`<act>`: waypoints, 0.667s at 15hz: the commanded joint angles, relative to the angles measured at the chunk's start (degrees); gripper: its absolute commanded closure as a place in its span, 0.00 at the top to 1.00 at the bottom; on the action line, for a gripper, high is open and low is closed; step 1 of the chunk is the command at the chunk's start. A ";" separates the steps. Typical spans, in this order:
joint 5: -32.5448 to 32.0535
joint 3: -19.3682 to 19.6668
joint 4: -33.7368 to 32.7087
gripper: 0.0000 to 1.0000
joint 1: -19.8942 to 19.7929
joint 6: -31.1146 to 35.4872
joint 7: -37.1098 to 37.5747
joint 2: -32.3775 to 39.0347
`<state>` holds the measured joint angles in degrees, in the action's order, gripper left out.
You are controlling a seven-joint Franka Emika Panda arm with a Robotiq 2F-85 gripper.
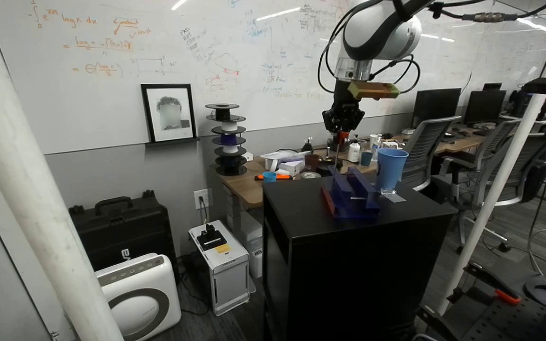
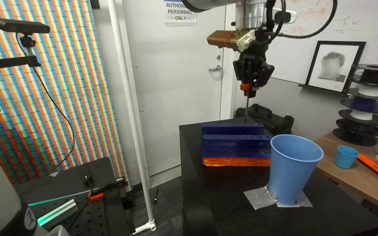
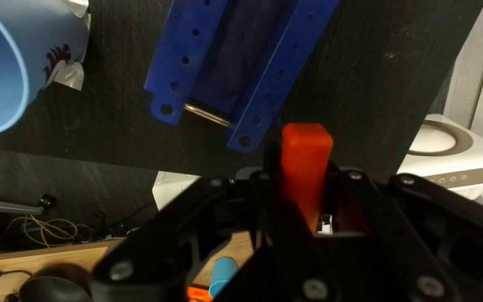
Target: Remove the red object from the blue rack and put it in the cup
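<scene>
Claw (image 2: 250,86) pinches red-handled tool (image 3: 307,155) above blue rack (image 2: 231,143); cannot tell whether lower end clears it. Grasp done, lift-out judged nearly complete; carry to cup (image 2: 290,177), beside rack, and release remain.

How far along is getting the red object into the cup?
Done: the gripper is shut on the red object above the rack. In hand: apparently the pull-out; the shaft reaches down to about the rack's top, and whether it is clear can't be told. Left: clear the rack if needed, then carry it to the cup, standing apart from the rack, and place it inside.
</scene>
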<state>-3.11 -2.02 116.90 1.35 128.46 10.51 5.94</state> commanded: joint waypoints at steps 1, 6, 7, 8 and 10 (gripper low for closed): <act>0.41 -0.39 -1.05 0.10 0.89 -4.75 -1.95 -5.46; -1.12 -0.31 -2.36 0.11 0.41 -10.59 -1.08 -11.81; -1.53 -0.04 -2.37 0.11 0.04 -11.63 -0.77 -13.10; -1.67 0.29 -2.28 0.11 -0.38 -12.63 -0.65 -14.20; -3.71 1.09 -1.52 0.11 -1.71 -14.01 0.56 -16.09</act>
<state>-4.01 -1.71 114.98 1.18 116.94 9.65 -6.96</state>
